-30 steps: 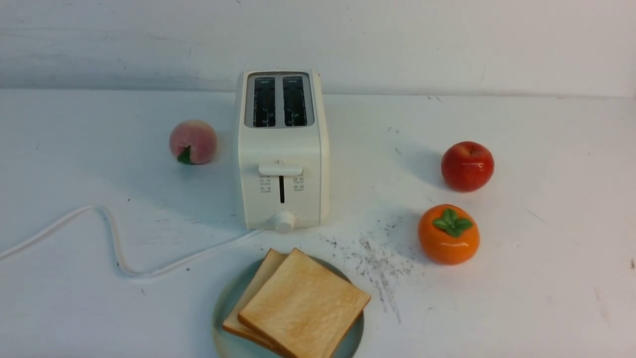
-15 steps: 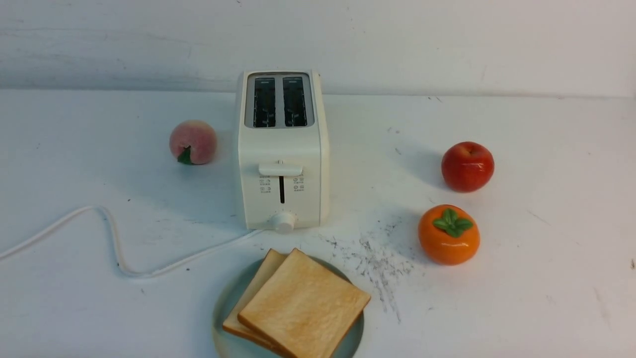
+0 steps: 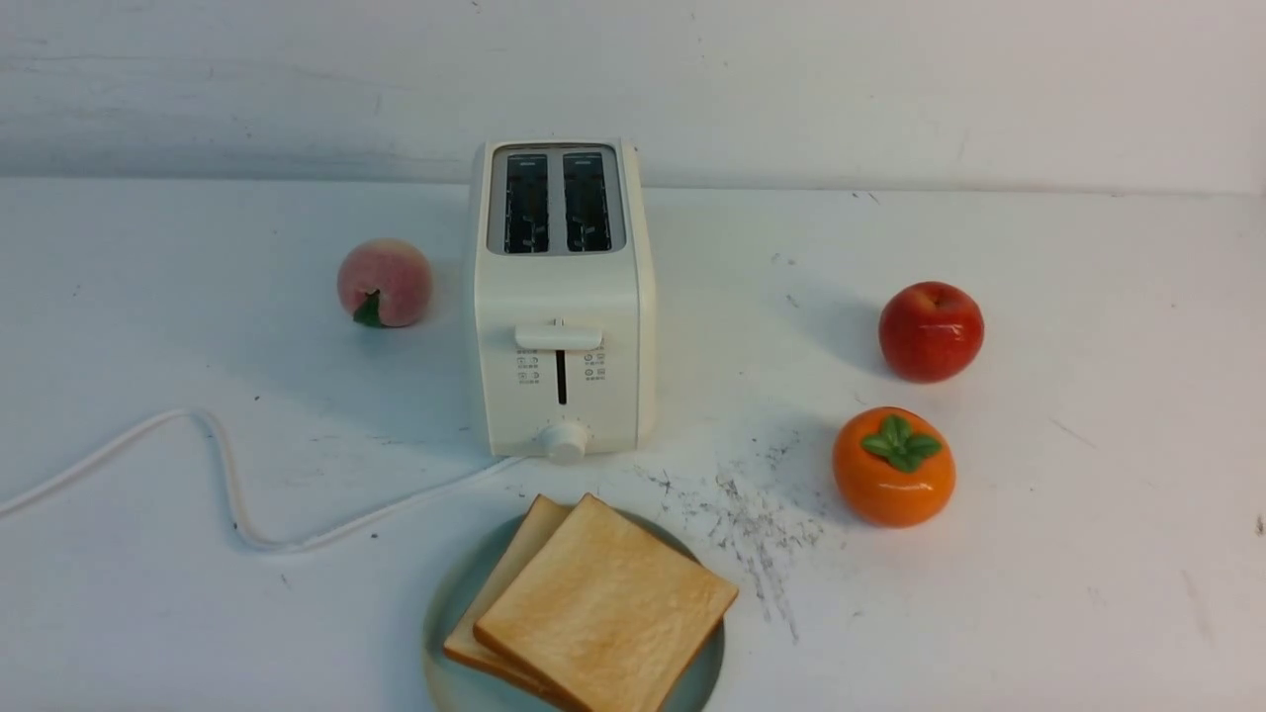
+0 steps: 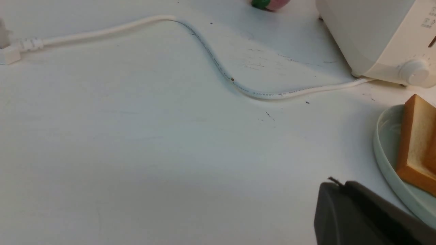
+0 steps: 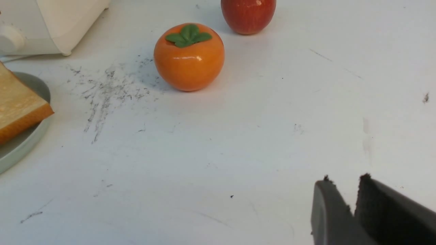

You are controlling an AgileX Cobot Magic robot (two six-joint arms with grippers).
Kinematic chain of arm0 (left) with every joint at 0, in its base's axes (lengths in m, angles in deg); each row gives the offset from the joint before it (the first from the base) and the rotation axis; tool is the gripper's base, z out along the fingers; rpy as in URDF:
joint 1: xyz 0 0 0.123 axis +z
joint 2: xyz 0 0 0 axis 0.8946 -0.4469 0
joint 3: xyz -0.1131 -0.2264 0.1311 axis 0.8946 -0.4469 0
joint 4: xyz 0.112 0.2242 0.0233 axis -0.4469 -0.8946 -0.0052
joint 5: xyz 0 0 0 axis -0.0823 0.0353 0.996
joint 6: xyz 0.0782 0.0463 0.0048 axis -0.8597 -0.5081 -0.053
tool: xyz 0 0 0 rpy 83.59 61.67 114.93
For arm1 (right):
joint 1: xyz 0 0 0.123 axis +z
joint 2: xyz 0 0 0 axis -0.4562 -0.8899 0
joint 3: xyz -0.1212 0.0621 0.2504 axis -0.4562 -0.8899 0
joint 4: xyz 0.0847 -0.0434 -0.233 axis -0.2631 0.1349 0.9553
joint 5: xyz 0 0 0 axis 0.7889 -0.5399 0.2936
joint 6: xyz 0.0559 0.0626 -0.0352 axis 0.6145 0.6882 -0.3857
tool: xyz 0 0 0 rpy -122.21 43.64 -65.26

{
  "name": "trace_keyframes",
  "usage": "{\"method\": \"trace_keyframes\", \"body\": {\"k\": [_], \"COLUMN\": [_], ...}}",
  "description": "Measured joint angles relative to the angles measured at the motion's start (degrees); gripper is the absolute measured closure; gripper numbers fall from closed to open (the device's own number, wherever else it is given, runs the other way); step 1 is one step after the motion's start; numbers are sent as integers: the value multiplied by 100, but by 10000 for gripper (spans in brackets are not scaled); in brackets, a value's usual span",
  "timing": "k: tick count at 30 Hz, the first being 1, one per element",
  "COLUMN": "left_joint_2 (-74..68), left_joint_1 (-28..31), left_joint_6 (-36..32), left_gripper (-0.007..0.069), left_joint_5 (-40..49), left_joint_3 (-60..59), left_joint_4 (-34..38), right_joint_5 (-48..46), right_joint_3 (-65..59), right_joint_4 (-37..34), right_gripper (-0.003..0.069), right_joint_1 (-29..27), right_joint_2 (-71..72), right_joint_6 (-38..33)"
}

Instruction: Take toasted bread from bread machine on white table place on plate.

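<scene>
Two slices of toasted bread lie overlapped on the teal plate [image 3: 450,605] at the table's near edge, the upper slice [image 3: 605,605] partly covering the lower one [image 3: 516,578]. Behind the plate stands the white bread machine [image 3: 562,297], both slots dark and empty, lever up. Neither gripper shows in the front view. In the left wrist view my left gripper [image 4: 339,183] is shut and empty, hovering over the white table [image 4: 153,153] beside the plate rim [image 4: 383,146]. In the right wrist view my right gripper [image 5: 345,180] stands slightly open with nothing in it, well away from the plate [image 5: 20,146].
A peach [image 3: 384,282] sits left of the toaster. A red apple [image 3: 930,329] and an orange persimmon [image 3: 893,465] stand to the right. The toaster's white cord [image 3: 227,485] snakes across the left side. Black scuffs [image 3: 757,524] mark the tabletop right of the plate.
</scene>
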Motion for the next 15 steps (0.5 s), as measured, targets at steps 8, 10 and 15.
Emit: {"method": "trace_keyframes", "body": {"k": [8, 10, 15], "left_joint_2": [0, 0, 0], "left_joint_1": [0, 0, 0], "left_joint_6": [0, 0, 0], "left_gripper": [636, 636, 634], "left_joint_5": [0, 0, 0], "left_joint_3": [0, 0, 0], "left_joint_4": [0, 0, 0], "right_joint_5": [0, 0, 0], "right_joint_3": [0, 0, 0], "right_joint_4": [0, 0, 0], "right_gripper": [511, 510, 510], "right_joint_1": [0, 0, 0], "right_joint_2": [0, 0, 0], "right_joint_6": [0, 0, 0]}}
